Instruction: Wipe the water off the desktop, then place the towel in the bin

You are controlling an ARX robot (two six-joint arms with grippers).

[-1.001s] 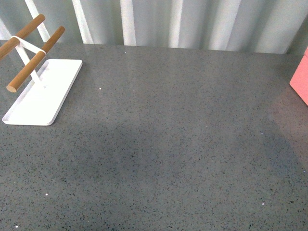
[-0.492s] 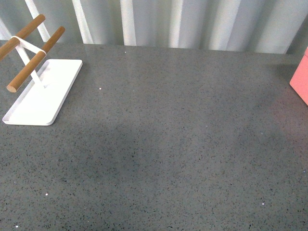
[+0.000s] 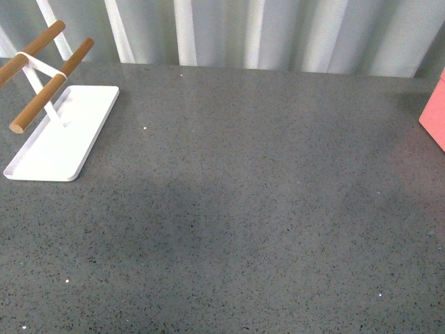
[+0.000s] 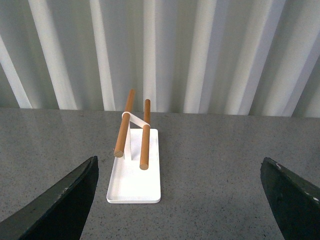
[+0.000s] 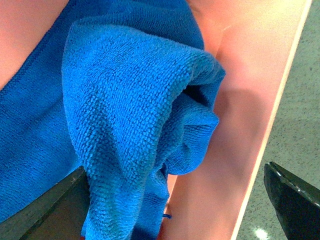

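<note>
Over the bin (image 5: 260, 65), my right claw (image 5: 175, 200) hangs wide open with the towel (image 5: 125, 110) lying loose inside; bench (image 3: 243, 209) unchanged, so basically finished. Left claw (image 4: 175, 200) is open, empty.

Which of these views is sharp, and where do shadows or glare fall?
Front view: sharp; a broad soft shadow darkens the speckled dark grey desktop centre-left, and the salmon-pink plastic bin is cropped at the edge. Left wrist view: crisp on the flat white tray with wooden rods, faint sheen on the surface behind it. Right wrist view: the bright blue fluffy towel fills the frame, its weave in focus, folds shadowed.
</note>
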